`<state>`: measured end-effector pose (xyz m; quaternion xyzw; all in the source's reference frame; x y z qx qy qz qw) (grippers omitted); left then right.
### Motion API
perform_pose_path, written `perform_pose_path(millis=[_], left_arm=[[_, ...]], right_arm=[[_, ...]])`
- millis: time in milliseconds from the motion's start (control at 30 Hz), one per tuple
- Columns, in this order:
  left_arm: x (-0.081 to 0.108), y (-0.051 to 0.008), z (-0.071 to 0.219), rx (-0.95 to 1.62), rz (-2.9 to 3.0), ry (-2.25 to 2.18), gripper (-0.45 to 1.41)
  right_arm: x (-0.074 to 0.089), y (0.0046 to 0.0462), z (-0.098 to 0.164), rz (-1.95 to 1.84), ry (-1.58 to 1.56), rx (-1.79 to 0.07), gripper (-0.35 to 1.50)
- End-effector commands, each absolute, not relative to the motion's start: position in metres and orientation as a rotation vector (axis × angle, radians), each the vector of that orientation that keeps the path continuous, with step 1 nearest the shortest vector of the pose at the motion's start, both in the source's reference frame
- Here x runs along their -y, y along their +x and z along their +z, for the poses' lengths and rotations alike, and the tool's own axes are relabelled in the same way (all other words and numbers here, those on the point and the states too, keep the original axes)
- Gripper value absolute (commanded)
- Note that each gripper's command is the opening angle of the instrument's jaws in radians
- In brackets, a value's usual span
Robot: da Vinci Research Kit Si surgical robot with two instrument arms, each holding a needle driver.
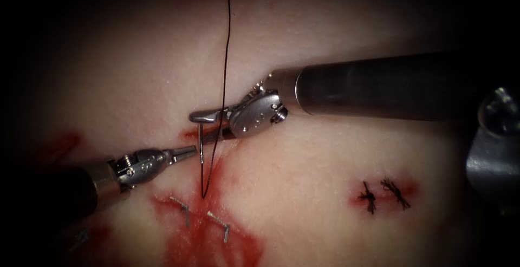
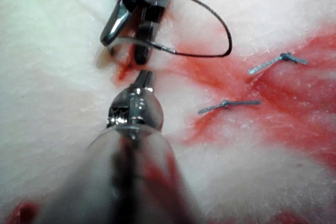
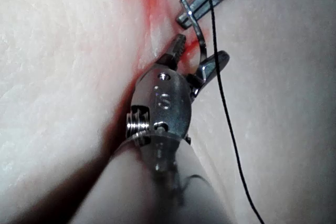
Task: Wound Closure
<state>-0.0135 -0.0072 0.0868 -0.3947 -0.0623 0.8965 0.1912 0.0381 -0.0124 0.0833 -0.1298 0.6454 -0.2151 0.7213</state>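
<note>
Two tools meet over the cut (image 1: 208,137) in the tissue (image 1: 303,186). Right tool (image 1: 208,126) has its jaws apart around the needle (image 1: 201,143), which stands at the cut, with its lower end above the tissue. Left tool (image 1: 187,151), jaws together and holding nothing, points at the needle from the left. Thread (image 1: 225,61) runs up from the red fluid (image 1: 208,234) below, near two staples (image 1: 219,225).

An "S" is stamped on the right hand (image 3: 199,56).
</note>
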Motion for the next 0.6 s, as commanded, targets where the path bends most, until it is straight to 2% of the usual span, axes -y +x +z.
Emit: perform_pose_path(millis=[33,200,267,300,333,400,433,600], left_arm=[[0.0073,-0.014,0.0876,0.175,2.518,-1.11,-0.45],[0.0073,-0.014,0.0876,0.175,2.518,-1.11,-0.45],[0.0073,-0.014,0.0876,0.175,2.518,-1.11,-0.45],[0.0073,-0.014,0.0876,0.175,2.518,-1.11,-0.45],[0.0073,-0.014,0.0876,0.175,2.518,-1.11,-0.45],[0.0073,-0.014,0.0875,0.176,2.517,-1.11,-0.45],[0.0073,-0.014,0.0875,0.176,2.517,-1.11,-0.45],[0.0073,-0.014,0.0874,0.176,2.517,-1.109,-0.45]], right_arm=[[0.0124,0.0389,0.0832,-0.472,-0.291,-1.436,0.59],[0.0128,0.0396,0.0827,-0.477,-0.298,-1.437,0.59],[0.013,0.0398,0.0829,-0.485,-0.303,-1.437,0.52],[0.0132,0.0399,0.0831,-0.494,-0.306,-1.443,0.37],[0.0133,0.0399,0.0833,-0.511,-0.31,-1.444,0.1],[0.0134,0.0397,0.0835,-0.52,-0.315,-1.441,-0.28],[0.0133,0.0395,0.0837,-0.524,-0.323,-1.435,-0.35],[0.013,0.0386,0.084,-0.549,-0.339,-1.437,-0.35]])
